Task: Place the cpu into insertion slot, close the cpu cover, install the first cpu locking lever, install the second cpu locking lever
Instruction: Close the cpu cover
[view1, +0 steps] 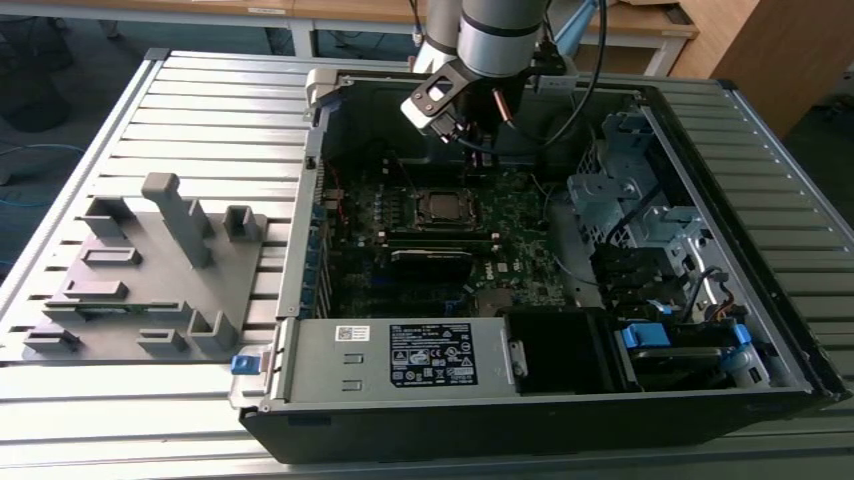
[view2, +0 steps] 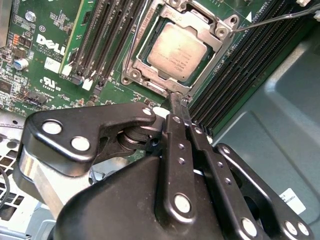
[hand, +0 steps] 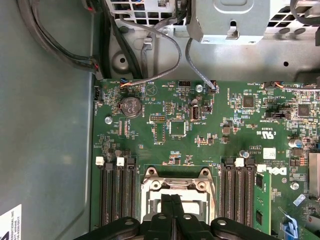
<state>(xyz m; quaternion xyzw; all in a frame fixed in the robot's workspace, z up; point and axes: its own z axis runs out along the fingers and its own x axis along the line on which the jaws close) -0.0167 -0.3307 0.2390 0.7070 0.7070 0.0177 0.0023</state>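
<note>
The cpu (view2: 175, 50) lies flat in the insertion slot (view2: 133, 77) on the green motherboard, its silvery top showing. The cpu cover (view2: 220, 31) is down over it, framing the chip through its window. A thin wire lever (view2: 270, 21) angles away from one corner of the socket, and another wire (view2: 134, 42) runs along the socket's side. My gripper (view2: 176, 98) is shut with nothing held, its tip just off the socket's edge. In the first wrist view the fingers (hand: 167, 205) sit over the socket (hand: 150, 185). In the exterior view the gripper (view1: 477, 150) hangs above the socket (view1: 445, 207).
Long black memory slots (view2: 95, 40) flank the socket on both sides. The open case (view1: 747, 300) holds a power supply box (view1: 400, 355), a drive cage (view1: 621, 190) and loose cables (hand: 150, 60). A grey fixture (view1: 147, 260) stands on the slatted table at the exterior view's left.
</note>
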